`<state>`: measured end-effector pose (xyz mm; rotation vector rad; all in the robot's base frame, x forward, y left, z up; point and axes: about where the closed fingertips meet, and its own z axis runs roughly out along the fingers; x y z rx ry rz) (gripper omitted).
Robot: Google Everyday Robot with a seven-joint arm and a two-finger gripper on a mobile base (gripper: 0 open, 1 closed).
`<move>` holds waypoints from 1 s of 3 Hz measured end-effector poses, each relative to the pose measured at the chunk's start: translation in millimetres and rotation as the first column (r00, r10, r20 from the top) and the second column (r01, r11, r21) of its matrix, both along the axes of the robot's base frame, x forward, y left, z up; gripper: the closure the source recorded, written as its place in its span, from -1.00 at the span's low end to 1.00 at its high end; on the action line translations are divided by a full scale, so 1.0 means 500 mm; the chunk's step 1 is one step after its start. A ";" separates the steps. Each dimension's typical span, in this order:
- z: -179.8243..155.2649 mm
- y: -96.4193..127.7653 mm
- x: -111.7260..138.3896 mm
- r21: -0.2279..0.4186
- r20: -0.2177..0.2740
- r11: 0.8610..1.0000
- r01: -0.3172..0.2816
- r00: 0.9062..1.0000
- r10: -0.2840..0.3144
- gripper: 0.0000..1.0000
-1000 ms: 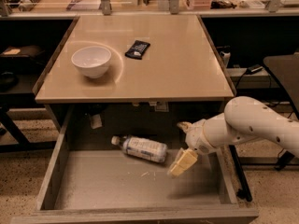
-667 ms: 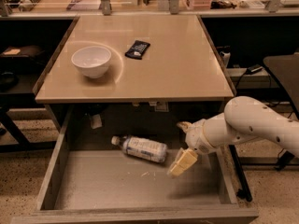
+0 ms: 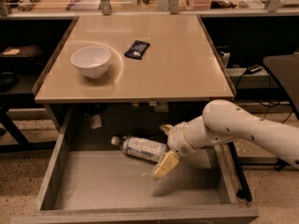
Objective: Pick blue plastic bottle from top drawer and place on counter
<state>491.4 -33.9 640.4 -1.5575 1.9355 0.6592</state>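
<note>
Bottle: small clear plastic bottle with white cap and pale bluish label [image 3: 139,148], lying on its side at the back of the drawer, cap to the left; print unreadable.
Drawer: wide shallow grey drawer [image 3: 103,185], pulled open.
Gripper: white arm's gripper [image 3: 165,147] at the bottle's base; tan fingers apart, seemingly straddling it.
Counter: glossy beige tabletop [image 3: 177,64] bearing a white bowl [image 3: 91,61] and a black packet [image 3: 137,49].

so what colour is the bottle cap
White, camera view; gripper at the base of the clear plastic bottle in the grey drawer.
</note>
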 end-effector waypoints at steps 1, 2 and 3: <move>-0.024 0.047 0.008 0.016 0.000 1.000 -0.018 1.000 0.018 -1.00; -0.043 0.075 0.019 0.019 0.014 1.000 -0.017 1.000 0.016 -1.00; -0.043 0.076 0.020 0.020 0.016 1.000 -0.016 1.000 0.015 -0.61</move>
